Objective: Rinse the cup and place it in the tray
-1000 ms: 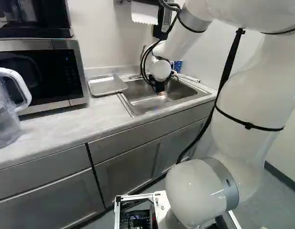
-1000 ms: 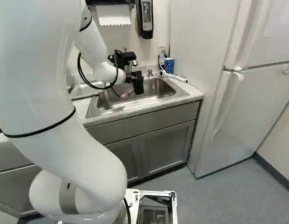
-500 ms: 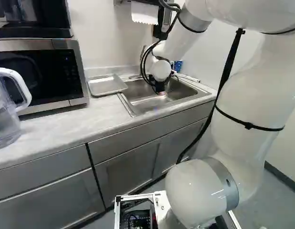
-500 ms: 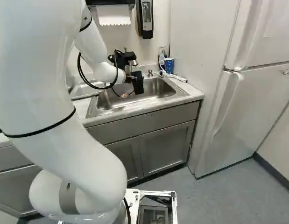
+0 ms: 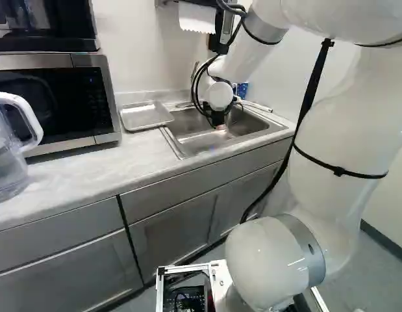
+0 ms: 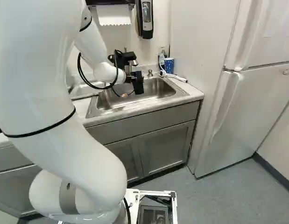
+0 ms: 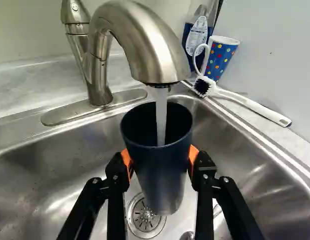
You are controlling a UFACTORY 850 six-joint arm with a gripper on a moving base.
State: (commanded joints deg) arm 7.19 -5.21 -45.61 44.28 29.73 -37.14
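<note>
Cannot see the floor inside the cup. See the tray only partly behind the arm, ten o'clock, right base view; the pitcher cut off at nine o'clock, left base view.

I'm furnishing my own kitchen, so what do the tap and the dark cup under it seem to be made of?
Tap: brushed metal, probably stainless steel or nickel-plated, from its soft, broad grey highlights.
Cup: dark satin finish; its smooth sheen suits plastic or coated metal, I can't tell which.
</note>
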